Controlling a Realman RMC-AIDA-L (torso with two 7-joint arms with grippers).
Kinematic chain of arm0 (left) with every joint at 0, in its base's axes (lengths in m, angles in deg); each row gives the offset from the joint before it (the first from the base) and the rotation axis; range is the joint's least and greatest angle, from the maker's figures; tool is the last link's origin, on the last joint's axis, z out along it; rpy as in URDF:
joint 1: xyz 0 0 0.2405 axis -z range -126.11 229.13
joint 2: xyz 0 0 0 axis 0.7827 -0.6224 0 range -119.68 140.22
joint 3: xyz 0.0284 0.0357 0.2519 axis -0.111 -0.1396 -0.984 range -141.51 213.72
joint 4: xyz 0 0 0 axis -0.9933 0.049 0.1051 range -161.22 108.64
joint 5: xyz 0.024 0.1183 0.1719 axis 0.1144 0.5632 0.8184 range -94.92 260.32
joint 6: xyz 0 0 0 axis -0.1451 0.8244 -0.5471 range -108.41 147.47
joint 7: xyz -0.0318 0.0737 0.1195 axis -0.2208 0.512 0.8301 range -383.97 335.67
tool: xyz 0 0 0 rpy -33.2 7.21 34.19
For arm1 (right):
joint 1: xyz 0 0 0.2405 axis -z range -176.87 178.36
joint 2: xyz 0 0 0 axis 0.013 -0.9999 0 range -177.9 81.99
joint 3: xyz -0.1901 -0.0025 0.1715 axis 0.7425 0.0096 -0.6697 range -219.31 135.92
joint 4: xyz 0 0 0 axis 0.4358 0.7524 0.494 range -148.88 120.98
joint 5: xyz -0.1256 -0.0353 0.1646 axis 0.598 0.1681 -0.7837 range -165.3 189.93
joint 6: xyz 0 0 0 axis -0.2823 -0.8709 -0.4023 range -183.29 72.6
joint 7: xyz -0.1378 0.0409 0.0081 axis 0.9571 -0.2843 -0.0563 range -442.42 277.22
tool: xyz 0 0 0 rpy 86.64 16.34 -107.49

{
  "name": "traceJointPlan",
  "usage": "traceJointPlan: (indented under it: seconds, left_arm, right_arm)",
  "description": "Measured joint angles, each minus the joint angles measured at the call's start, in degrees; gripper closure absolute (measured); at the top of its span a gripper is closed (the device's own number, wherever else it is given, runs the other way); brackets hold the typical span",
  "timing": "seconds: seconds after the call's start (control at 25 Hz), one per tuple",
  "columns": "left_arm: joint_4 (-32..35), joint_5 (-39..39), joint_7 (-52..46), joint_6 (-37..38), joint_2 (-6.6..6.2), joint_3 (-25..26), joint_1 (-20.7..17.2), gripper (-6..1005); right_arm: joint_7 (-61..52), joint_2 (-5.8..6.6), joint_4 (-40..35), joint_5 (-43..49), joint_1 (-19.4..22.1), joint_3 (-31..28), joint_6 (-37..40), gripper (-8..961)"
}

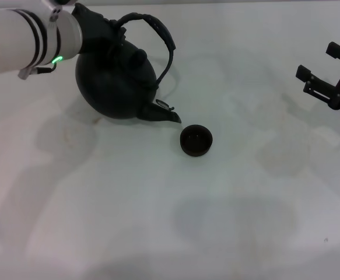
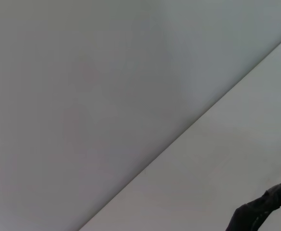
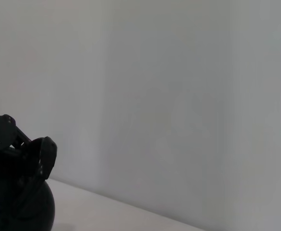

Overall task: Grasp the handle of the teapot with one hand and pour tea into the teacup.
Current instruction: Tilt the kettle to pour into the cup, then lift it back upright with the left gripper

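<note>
The black round teapot (image 1: 114, 81) is at the back left of the white table, tilted so that its short spout (image 1: 163, 113) points down toward the teacup (image 1: 196, 140). The small dark teacup stands just right of the spout tip and apart from it. My left gripper (image 1: 107, 30) is shut on the left end of the arched handle (image 1: 158, 32) above the pot. My right gripper (image 1: 318, 63) is open and empty at the far right, well away from both. In the right wrist view the teapot (image 3: 32, 202) shows with the left gripper on it.
The white table (image 1: 170, 221) spreads in front with faint stains on it. In the left wrist view the table's far edge (image 2: 179, 134) runs against a plain wall, and a dark piece of the handle (image 2: 265, 207) shows in the corner.
</note>
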Motion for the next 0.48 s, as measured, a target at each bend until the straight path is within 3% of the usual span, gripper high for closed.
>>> traceJointPlan:
  seconds: [0.48]
  left_arm:
    - [-0.10,1.49,-1.21,2.20,-0.01,-0.61,2.97,881]
  right_arm:
    - [0.00,-0.09,0.00,0.00,-0.18,0.00,0.12,93]
